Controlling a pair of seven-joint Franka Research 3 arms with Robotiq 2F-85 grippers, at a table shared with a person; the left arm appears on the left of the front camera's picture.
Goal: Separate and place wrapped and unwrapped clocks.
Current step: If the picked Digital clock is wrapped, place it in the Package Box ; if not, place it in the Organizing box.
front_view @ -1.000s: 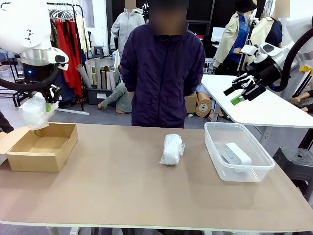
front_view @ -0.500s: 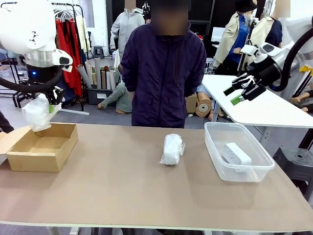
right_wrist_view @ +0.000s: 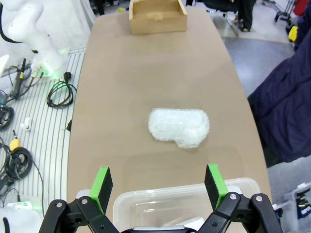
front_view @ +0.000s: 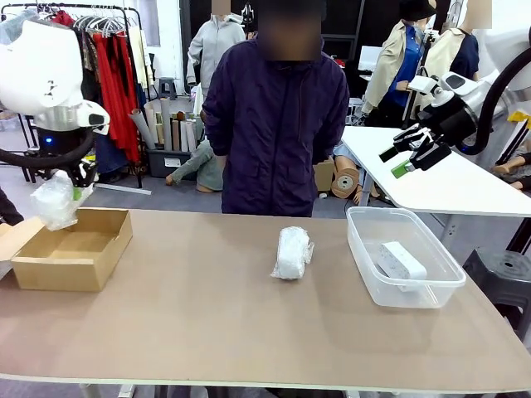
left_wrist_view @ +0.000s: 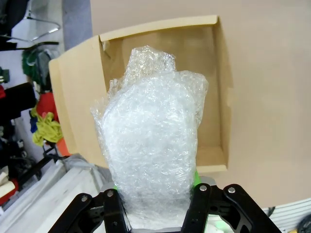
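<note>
left gripper (front_view: pixel 76 184) clamps a wrapped clock (front_view: pixel 55 201) over the box (front_view: pixel 58 274), at ten o'clock; dropped here it may hit the rim. right gripper (front_view: pixel 412 156) stands apart.

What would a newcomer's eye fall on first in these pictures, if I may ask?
The left gripper holds a wrapped clock in the air above the box at the table's left end. A second wrapped clock lies mid-table, and the bare clock sits in the tub at the right, beneath the open right gripper.
</note>
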